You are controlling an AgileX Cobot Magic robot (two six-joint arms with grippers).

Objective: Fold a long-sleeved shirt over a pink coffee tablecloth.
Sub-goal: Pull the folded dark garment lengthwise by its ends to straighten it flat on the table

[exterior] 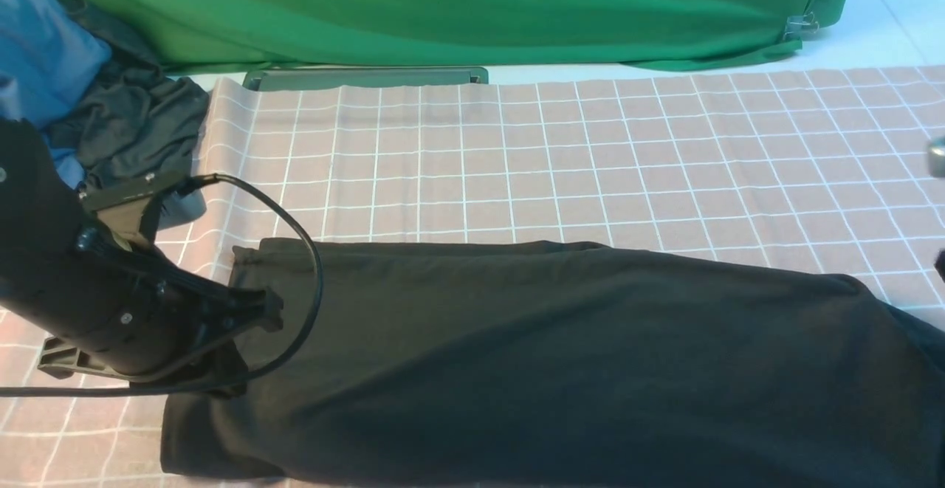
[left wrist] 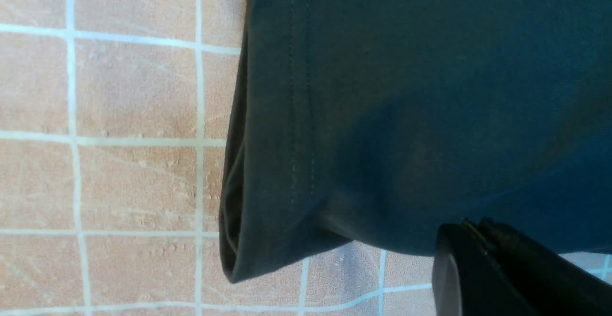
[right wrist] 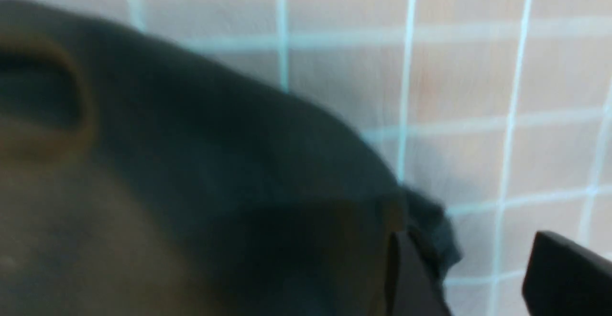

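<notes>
Shirt (exterior: 561, 370): left claw (left wrist: 471, 239) shut and empty above it; right claw (right wrist: 483, 268) released, a corner just beside it. Lift the edge evenly, without dragging the cloth (exterior: 590, 141) beneath.

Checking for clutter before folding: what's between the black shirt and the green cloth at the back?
In the front view, bare pink tablecloth runs from the shirt toward the green cloth, with a flat dark-green object at its far edge.

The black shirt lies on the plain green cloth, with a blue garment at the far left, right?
No: the front view shows the long-sleeved shirt on the pink coffee tablecloth; the green cloth is behind it. The blue garment is at the far left.
</notes>
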